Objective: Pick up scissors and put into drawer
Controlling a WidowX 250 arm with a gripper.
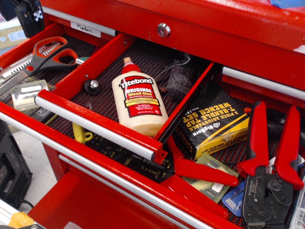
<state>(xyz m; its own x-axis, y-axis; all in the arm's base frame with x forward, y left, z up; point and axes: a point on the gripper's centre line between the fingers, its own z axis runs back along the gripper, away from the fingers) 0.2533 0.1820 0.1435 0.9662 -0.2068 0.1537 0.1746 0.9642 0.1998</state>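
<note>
The scissors point(50, 53), with orange-red loop handles lined dark grey, lie in the left compartment of the open red drawer point(102, 52). Their steel blades point toward the lower left. They lie free, with nothing holding them. Only a black part of my gripper point(29, 16) shows at the top left corner. It is above and behind the scissors and apart from them. Its fingers are cut off by the frame edge, so I cannot tell whether it is open or shut.
A Titebond glue bottle point(138, 100) and a black knob point(91, 86) lie in the middle compartment. A tap wrench box point(214, 121) and red-handled crimping pliers point(271, 162) lie in the lower drawer at the right. A clear plastic box point(28, 93) sits below the scissors.
</note>
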